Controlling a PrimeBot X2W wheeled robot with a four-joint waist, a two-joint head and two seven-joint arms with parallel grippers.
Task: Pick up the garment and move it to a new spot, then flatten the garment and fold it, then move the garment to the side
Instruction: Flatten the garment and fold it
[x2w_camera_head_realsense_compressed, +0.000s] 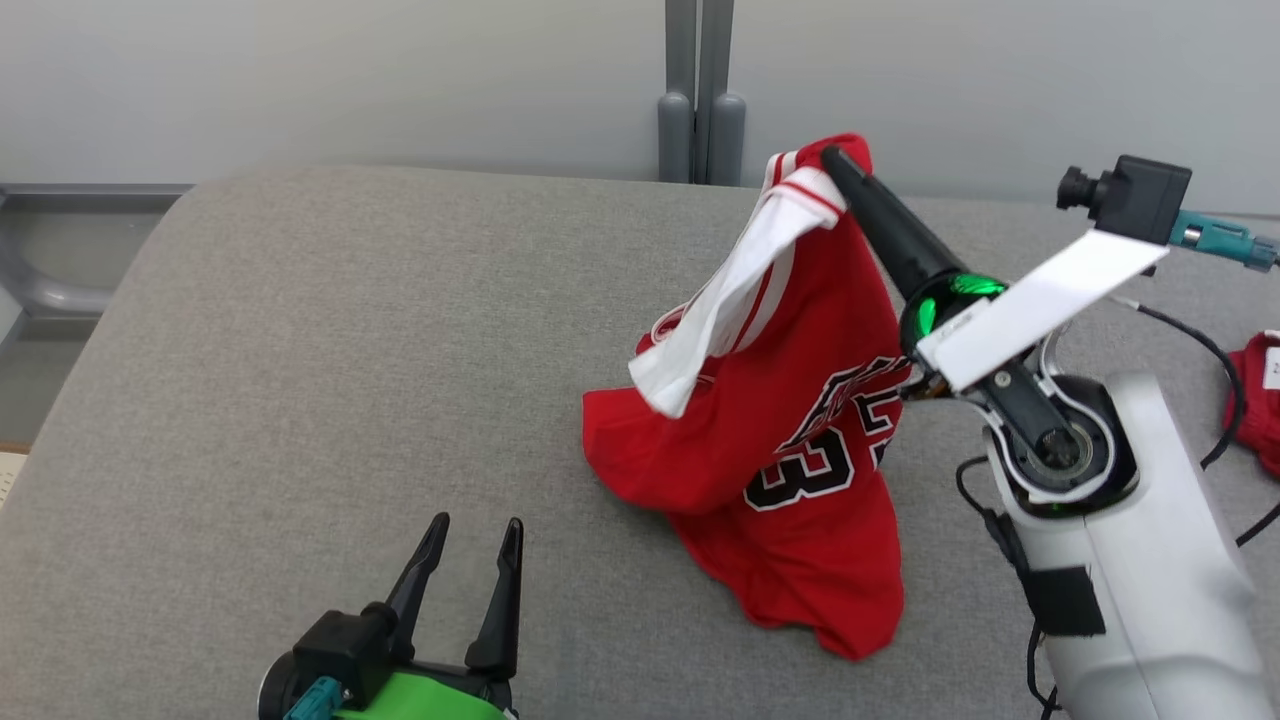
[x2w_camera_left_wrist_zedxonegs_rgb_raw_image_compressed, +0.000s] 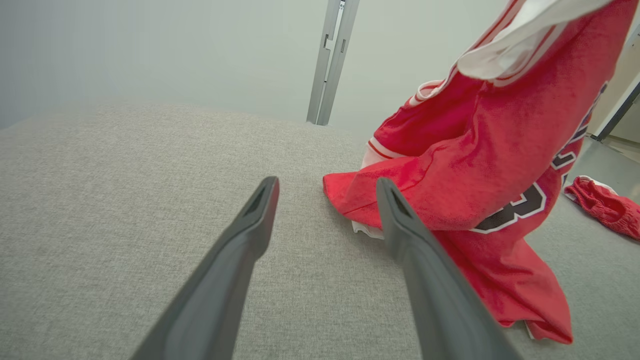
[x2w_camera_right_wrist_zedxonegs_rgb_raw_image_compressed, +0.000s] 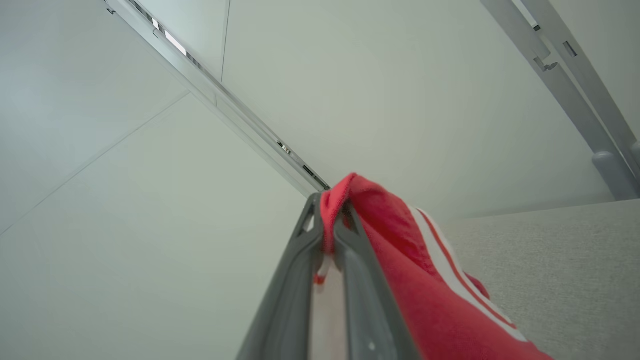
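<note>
1. At the lower left of the head view, the left gripper (x2w_camera_head_realsense_compressed: 478, 522) is seen low over the grey padded surface (x2w_camera_head_realsense_compressed: 300, 350). Its two dark fingers are spread wide and nothing is held between them.
2. Right of centre, the red jersey (x2w_camera_head_realsense_compressed: 790, 440) is held partly raised. Its top is lifted clear of the surface, and its lower part is crumpled on the grey fabric.
3. White trim with red stripes is seen hanging from the raised edge, and black numerals outlined in white are shown on the front.
4. At the jersey's highest point, the right gripper (x2w_camera_head_realsense_compressed: 832, 158) is clamped on a fold of the red cloth. In the right wrist view the fabric is seen pinched between the two fingertips.
5. At the far right, a second red cloth (x2w_camera_head_realsense_compressed: 1255, 400) is seen lying on the surface, well apart from the jersey.
</note>
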